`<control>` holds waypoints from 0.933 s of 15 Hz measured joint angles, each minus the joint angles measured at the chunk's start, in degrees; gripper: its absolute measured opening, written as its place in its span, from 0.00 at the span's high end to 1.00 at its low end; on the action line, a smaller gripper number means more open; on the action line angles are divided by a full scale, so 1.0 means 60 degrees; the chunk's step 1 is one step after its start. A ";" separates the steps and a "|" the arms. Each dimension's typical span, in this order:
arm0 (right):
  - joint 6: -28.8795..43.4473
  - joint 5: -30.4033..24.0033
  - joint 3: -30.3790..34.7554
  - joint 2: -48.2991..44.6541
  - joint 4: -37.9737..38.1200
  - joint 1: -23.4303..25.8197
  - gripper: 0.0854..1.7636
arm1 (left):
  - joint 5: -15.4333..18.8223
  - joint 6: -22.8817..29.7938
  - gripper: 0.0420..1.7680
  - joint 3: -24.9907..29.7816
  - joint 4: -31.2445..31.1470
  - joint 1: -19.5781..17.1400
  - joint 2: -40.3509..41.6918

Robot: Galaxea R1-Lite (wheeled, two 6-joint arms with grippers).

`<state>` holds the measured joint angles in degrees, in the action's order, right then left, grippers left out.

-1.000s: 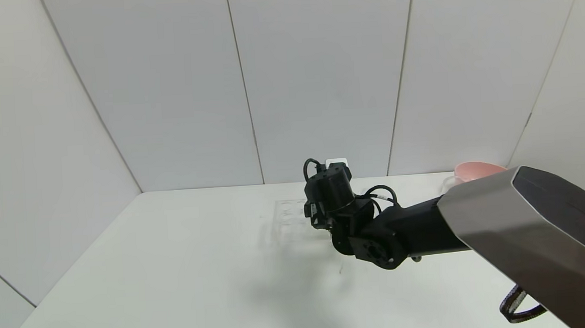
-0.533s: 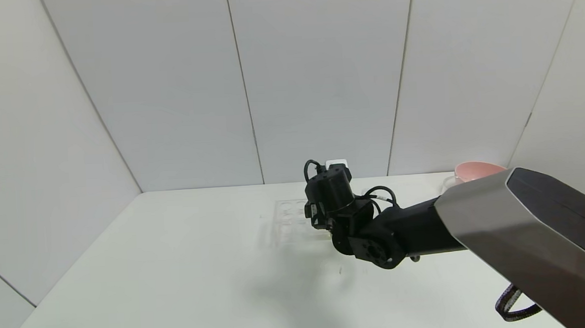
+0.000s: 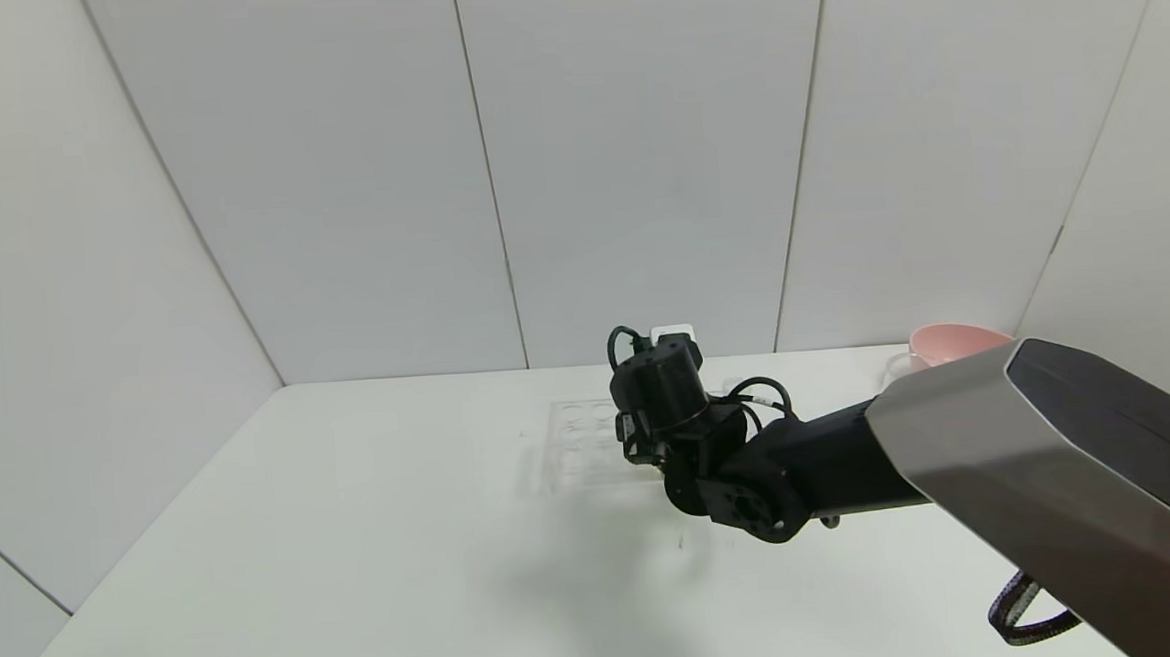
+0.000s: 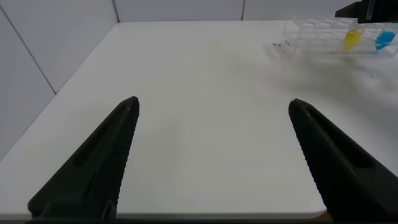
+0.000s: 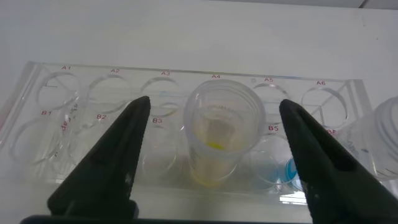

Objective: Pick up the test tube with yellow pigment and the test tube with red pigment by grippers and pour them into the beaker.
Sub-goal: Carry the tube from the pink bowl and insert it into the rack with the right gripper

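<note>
Over the clear rack, the right gripper straddles the yellow tube, fingers spread, not touching it. The left gripper hangs spread, well apart.

The test tube with yellow pigment stands upright in a clear rack, in the front-row well B4. It is a clear tube with an open round mouth, and a small pool of bright yellow liquid shows at its rounded bottom. It sits between the two dark fingers of the right end effector, which stand apart on either side of it without touching the glass. From the left wrist camera the tube's yellow liquid shows in the rack far across the counter. The test tube with red pigment and the beaker cannot be made out.
</note>
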<state>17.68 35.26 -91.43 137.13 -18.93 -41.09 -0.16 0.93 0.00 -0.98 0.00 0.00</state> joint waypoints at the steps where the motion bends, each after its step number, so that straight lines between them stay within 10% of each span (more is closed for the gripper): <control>1: 0.0000 0.0000 0.0010 -0.0006 0.0014 -0.0004 0.28 | 0.0000 0.0004 0.03 0.0000 0.0000 0.0000 0.0000; 7: 0.0010 0.0053 0.0014 -0.0079 -0.0022 -0.0008 0.73 | 0.0000 0.0004 0.03 0.0000 0.0000 0.0000 0.0000; 14: 0.0018 0.0053 0.0051 -0.0120 -0.0014 -0.0010 0.73 | 0.0000 0.0004 0.03 0.0000 0.0000 0.0000 0.0000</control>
<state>17.79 35.57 -91.12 136.41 -19.02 -41.16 -0.16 0.95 0.00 -0.98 0.00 0.00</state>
